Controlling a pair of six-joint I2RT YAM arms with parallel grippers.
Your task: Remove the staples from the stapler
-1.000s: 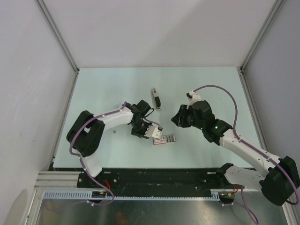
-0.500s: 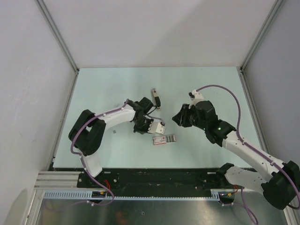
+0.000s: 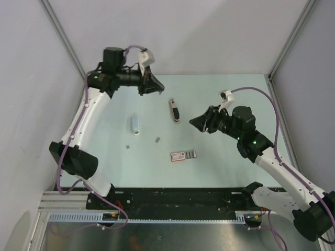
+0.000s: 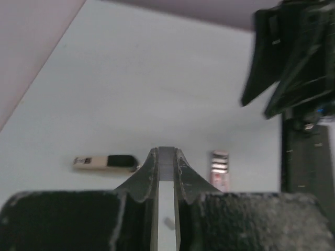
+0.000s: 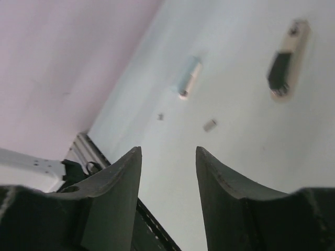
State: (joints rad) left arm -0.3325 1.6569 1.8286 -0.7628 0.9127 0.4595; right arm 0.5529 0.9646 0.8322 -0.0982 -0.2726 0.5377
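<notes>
The stapler (image 3: pixel 174 110), slim beige with a black part, lies on the table's far middle; it also shows in the wrist views as the stapler (image 4: pixel 104 163) and stapler (image 5: pixel 285 60). My left gripper (image 3: pixel 148 85) hangs high to the left of the stapler. Its jaws (image 4: pixel 167 152) are shut on a small ridged grey strip of staples (image 4: pixel 167 159). Two tiny grey staple bits (image 3: pixel 157 139), (image 3: pixel 128 148) lie loose on the table. My right gripper (image 3: pixel 196 122) hovers right of the stapler, open and empty (image 5: pixel 168 151).
A pale blue-white slim piece (image 3: pixel 135 125) lies left of the stapler. A flat pink-and-white box (image 3: pixel 183 155) sits near the front middle. Grey walls close in the table on three sides, and a black rail (image 3: pixel 172 196) runs along the near edge.
My left arm has swung from beside the box high up, to the left of the stapler. The pale piece and tiny bits now show on the table. My right gripper has opened wider.
</notes>
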